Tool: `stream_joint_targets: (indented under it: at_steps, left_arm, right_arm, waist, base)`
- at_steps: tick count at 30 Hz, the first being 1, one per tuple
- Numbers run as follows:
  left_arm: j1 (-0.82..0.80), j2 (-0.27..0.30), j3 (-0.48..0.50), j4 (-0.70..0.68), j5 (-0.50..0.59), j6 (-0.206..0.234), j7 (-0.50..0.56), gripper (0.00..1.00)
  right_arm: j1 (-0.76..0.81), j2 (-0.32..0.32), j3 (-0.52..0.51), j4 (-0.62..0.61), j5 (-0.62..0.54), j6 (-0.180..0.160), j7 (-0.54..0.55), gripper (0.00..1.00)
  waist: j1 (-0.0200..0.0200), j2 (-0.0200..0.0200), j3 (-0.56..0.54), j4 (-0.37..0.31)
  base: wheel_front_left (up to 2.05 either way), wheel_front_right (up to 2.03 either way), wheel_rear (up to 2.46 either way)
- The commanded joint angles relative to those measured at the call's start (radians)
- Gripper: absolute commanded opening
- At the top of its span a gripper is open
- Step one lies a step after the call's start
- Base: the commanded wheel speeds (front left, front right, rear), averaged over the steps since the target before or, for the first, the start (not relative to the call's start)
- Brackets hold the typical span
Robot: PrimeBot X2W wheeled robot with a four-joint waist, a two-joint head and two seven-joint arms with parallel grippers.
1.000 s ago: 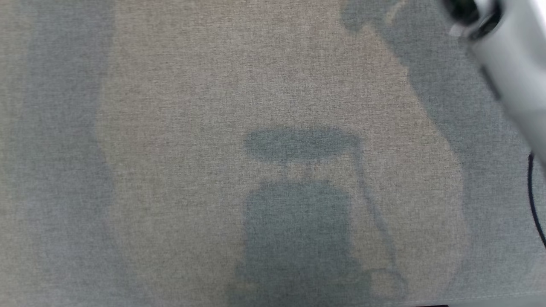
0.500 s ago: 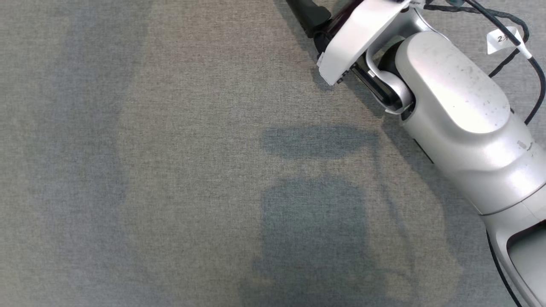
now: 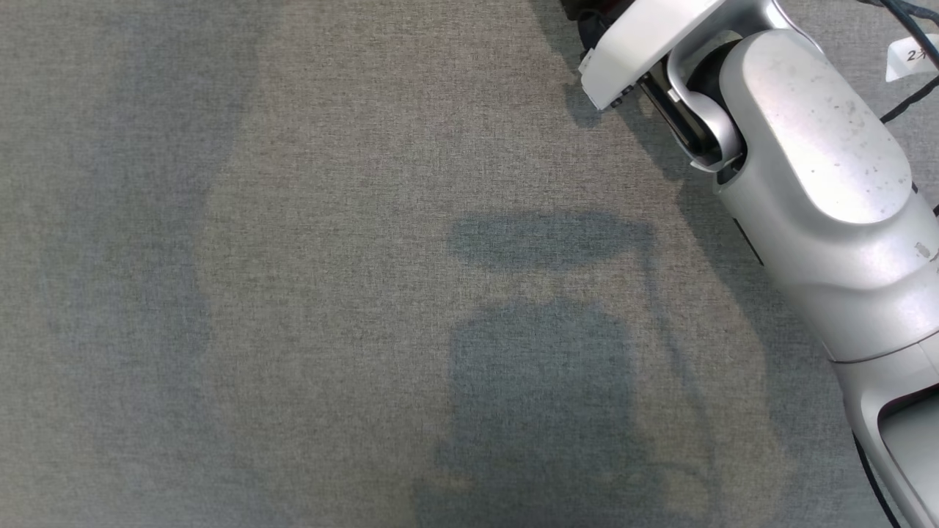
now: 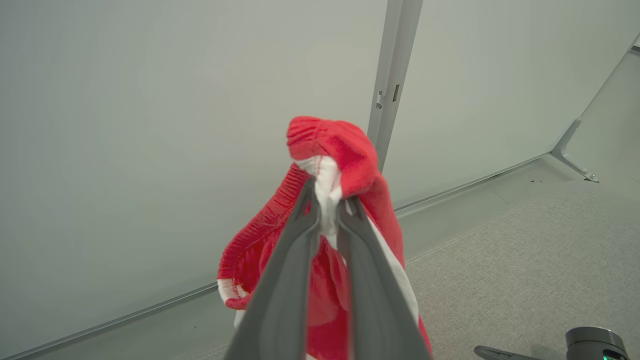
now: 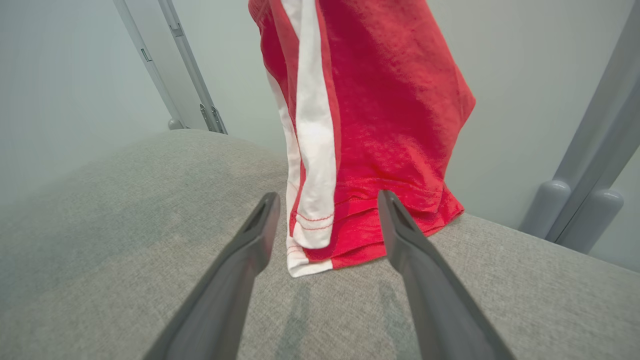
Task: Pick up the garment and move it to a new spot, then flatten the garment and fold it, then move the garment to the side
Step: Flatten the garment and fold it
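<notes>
left hand [image 4: 327,200] holds red shorts [image 4: 345,145] up over the worktop [image 5: 100,225]

the left hand is clamped on the bunched waistband, white cloth pinched between its dark fingers. the shorts, with a white side stripe, hang down, their hem meeting the grey worktop. the right hand [image 5: 325,200] is wide open and empty, the hem showing between its fingers; whether they touch it i cannot tell. in the head view a pale forearm [image 3: 807,169] crosses the upper right corner.
</notes>
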Motion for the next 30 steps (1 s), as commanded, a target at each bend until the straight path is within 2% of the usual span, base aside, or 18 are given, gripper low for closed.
stream_joint_targets:
  at_steps: [1,14,23,24,25,26,27,28,30]
  left_arm:
    - [0.014,0.0,0.004,-0.012,-0.009,0.004,-0.003,0.0]
    - [0.032,-0.027,0.001,-0.065,-0.028,0.016,-0.001,0.0]
    - [0.042,-0.025,-0.007,-0.096,-0.035,0.024,0.009,0.0]
    - [0.044,-0.025,-0.006,-0.098,-0.039,0.022,0.009,0.0]
    - [0.045,-0.027,-0.004,-0.101,-0.041,0.021,0.01,0.0]
    - [0.045,-0.028,-0.003,-0.103,-0.045,0.022,0.011,0.0]
    - [0.044,-0.028,-0.001,-0.106,-0.046,0.023,0.012,0.0]
    - [0.044,-0.028,0.0,-0.108,-0.049,0.025,0.014,0.0]
    - [0.043,-0.024,-0.001,-0.112,-0.05,0.027,0.017,0.0]
  right_arm:
    - [0.019,0.002,-0.006,0.0,-0.015,0.0,0.006,1.0]
    - [0.007,0.088,-0.062,0.14,-0.101,0.0,-0.027,1.0]
    - [-0.045,0.115,-0.104,0.256,-0.166,0.0,-0.062,1.0]
    - [-0.046,0.116,-0.106,0.264,-0.171,0.0,-0.065,0.97]
    - [-0.049,0.117,-0.111,0.274,-0.174,0.0,-0.069,0.89]
    - [-0.054,0.117,-0.115,0.283,-0.18,0.0,-0.07,0.71]
    - [-0.06,0.118,-0.119,0.29,-0.184,0.0,-0.075,0.62]
    - [-0.063,0.118,-0.124,0.297,-0.186,0.0,-0.079,0.62]
    - [-0.065,0.121,-0.124,0.308,-0.188,0.0,-0.089,0.4]
  waist:
    - [0.0,0.0,-0.001,0.005]
    - [0.0,0.0,0.0,0.049]
    - [0.0,0.0,0.002,0.066]
    - [0.0,0.0,0.003,0.067]
    - [0.0,0.0,0.003,0.069]
    - [0.0,0.0,0.004,0.07]
    - [0.0,0.0,0.006,0.072]
    - [0.0,0.0,0.007,0.074]
    - [0.0,0.0,0.009,0.074]
  base:
    - [0.0,0.0,0.0]
    - [0.0,0.0,0.0]
    - [0.0,0.0,0.0]
    - [0.0,0.0,0.0]
    - [0.0,0.0,0.0]
    - [0.0,0.0,0.0]
    - [0.0,0.0,0.0]
    - [0.0,0.0,0.0]
    - [0.0,0.0,0.0]
